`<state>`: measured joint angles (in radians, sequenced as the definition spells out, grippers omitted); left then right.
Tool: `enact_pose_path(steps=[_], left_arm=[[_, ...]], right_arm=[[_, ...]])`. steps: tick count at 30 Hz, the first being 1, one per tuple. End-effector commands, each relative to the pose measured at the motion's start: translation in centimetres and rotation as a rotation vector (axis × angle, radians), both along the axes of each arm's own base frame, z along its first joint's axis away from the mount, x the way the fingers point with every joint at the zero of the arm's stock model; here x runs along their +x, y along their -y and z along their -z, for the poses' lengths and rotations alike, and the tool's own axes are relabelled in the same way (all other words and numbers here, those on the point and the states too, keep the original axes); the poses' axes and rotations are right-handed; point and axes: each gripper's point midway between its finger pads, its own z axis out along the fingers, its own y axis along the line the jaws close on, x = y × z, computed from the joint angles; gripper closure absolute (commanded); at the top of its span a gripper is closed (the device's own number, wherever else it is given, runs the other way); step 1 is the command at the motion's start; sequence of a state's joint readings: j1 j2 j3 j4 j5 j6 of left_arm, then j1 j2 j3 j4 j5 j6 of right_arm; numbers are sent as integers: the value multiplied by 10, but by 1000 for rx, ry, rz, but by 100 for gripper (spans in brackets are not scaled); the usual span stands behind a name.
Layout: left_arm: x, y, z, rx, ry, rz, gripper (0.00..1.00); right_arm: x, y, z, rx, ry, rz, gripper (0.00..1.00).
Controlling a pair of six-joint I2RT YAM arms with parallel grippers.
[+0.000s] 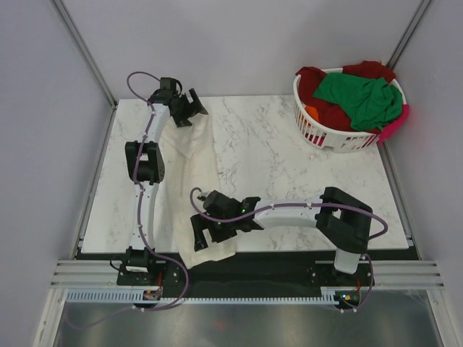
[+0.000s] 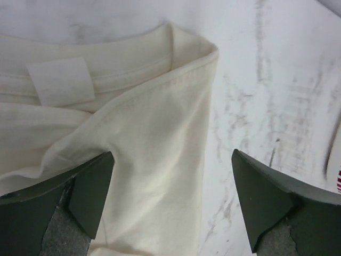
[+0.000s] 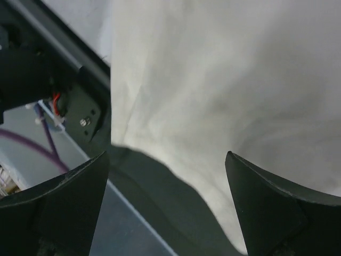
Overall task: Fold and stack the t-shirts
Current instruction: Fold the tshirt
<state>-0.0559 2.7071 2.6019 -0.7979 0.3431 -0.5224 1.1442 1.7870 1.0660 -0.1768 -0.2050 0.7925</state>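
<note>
A cream t-shirt (image 1: 192, 173) lies bunched in a long strip down the left side of the marble table (image 1: 289, 166). Its lower end hangs over the front edge. My left gripper (image 1: 189, 116) is open just above the collar end. In the left wrist view the collar with its white label (image 2: 58, 80) lies ahead of the left gripper (image 2: 173, 181), and cloth lies below the gap between the fingers. My right gripper (image 1: 215, 233) is open over the lower end. In the right wrist view the right gripper (image 3: 168, 186) straddles the hem (image 3: 224, 80).
A white slatted laundry basket (image 1: 318, 134) stands at the far right corner. It holds green (image 1: 362, 97), dark red (image 1: 312, 81), orange and pink shirts. The dark rail (image 3: 160, 213) along the table's front lies under the hanging hem. Grey walls close in the back and sides.
</note>
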Motion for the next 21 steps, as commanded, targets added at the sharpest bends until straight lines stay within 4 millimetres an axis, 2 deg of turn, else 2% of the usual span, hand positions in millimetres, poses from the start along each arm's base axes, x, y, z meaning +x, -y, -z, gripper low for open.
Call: enact_pose_path(steps=[1, 2, 3, 5, 6, 7, 8, 9, 10, 11, 12, 13, 14, 15, 16, 17, 18, 19, 20, 21], left_arm=[[23, 62, -71, -134, 278, 162, 0], [22, 73, -84, -121, 323, 209, 0], [22, 76, -116, -116, 392, 233, 0], [17, 82, -150, -105, 469, 274, 0], [10, 82, -191, -100, 541, 282, 0], [7, 81, -209, -93, 577, 284, 0], [2, 78, -229, -79, 612, 282, 0], [-9, 73, -268, -66, 676, 271, 0], [-17, 66, -290, -49, 706, 245, 0], [-22, 56, -292, -43, 691, 219, 0], [-30, 48, -302, -36, 695, 196, 0], [-54, 35, -347, -24, 758, 157, 0], [-60, 17, -329, -24, 688, 104, 0], [-76, 6, -338, -24, 682, 74, 0], [-107, -5, -371, -20, 729, 46, 0], [-121, -19, -348, -14, 656, 9, 0], [-138, -24, -345, -3, 637, 3, 0], [-173, -31, -372, 35, 701, -6, 0], [-189, -33, -339, 52, 624, -6, 0], [-205, -35, -331, 65, 607, -4, 0]], right_arm=[[-26, -14, -34, -31, -28, -39, 2], [-23, -18, -54, -7, 9, -36, 2], [-21, -7, -57, -49, 30, -29, 2], [-4, -2, -83, -47, 129, 14, 2], [1, 7, -87, -78, 165, 6, 2], [13, 11, -95, -93, 226, 28, 2], [23, 8, -108, -85, 265, 37, 2], [36, 16, -111, -111, 281, 59, 2], [48, 19, -110, -129, 305, 58, 2], [62, 18, -119, -115, 317, 78, 2], [85, 27, -120, -122, 318, 123, 2], [100, 30, -116, -132, 331, 127, 2], [114, 29, -122, -116, 348, 135, 2], [138, 37, -124, -120, 356, 174, 2], [152, 38, -115, -147, 372, 146, 2], [170, 31, -131, -113, 404, 149, 2], [189, 36, -135, -111, 411, 161, 2], [205, 33, -123, -133, 408, 150, 2], [225, 26, -145, -95, 463, 151, 2], [249, 34, -146, -95, 466, 190, 2]])
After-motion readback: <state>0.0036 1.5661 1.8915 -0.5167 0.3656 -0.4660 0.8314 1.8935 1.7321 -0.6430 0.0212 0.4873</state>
